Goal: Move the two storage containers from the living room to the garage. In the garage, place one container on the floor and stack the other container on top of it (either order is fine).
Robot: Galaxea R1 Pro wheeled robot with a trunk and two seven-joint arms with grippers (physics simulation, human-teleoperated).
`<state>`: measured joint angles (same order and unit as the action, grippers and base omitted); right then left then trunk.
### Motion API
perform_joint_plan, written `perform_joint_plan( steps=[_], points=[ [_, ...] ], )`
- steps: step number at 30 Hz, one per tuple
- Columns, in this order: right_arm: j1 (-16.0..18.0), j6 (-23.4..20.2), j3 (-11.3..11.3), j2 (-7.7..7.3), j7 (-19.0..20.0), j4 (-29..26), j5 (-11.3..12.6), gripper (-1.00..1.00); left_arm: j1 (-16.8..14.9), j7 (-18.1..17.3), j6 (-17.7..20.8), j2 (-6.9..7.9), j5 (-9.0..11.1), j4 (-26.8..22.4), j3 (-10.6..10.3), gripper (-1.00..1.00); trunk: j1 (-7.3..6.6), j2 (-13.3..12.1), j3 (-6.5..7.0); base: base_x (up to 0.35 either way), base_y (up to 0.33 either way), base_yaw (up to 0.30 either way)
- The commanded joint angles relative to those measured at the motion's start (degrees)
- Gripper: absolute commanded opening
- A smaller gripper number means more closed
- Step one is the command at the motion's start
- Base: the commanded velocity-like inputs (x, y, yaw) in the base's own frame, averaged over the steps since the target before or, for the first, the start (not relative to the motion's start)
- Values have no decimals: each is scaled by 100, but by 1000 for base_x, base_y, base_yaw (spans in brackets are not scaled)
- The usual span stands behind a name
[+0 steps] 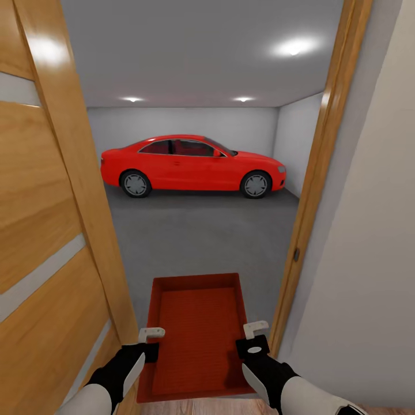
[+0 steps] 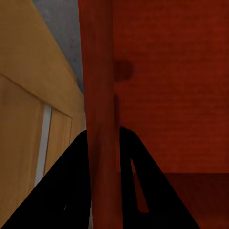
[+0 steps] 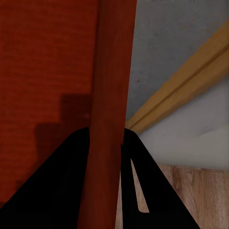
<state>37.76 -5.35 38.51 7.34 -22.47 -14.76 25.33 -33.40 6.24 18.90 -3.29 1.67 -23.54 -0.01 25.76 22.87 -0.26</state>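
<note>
I carry one orange-red storage container [image 1: 199,328], lidless and empty, level in front of me in a doorway. My left gripper [image 1: 151,340] is shut on its left wall [image 2: 101,119], one finger on each side. My right gripper [image 1: 253,337] is shut on its right wall [image 3: 112,119] the same way. Past the doorway lies the garage with its dark grey concrete floor [image 1: 202,236] and a red coupe car [image 1: 193,166] parked side-on at the back. The second container is out of view.
An open wood door [image 1: 52,230] with pale strips stands close on my left, almost touching the bin. The wood door frame [image 1: 314,173] and a cream wall [image 1: 369,259] stand close on my right. Light wood planks [image 3: 191,191] lie under me.
</note>
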Motion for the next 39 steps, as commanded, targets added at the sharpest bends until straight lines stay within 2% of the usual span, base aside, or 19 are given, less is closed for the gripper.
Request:
perform_joint_plan(
  steps=[1, 17, 39],
  points=[
    [3, -36, 7, 48, 76, -18, 81, -100, 1, 35, 34, -5, -62, -18, 10, -100, 2, 5, -3, 1, 1, 0],
    [3, -36, 10, 48, 76, -18, 82, -100, 1, 35, 29, -11, -62, -15, 7, -100, 2, 5, -3, 29, 11, 0],
    [3, -36, 7, 48, 76, -18, 78, -100, 2, 35, 26, -8, -62, -10, 17, -100, 2, 5, -3, 307, 0, 0]
  ],
)
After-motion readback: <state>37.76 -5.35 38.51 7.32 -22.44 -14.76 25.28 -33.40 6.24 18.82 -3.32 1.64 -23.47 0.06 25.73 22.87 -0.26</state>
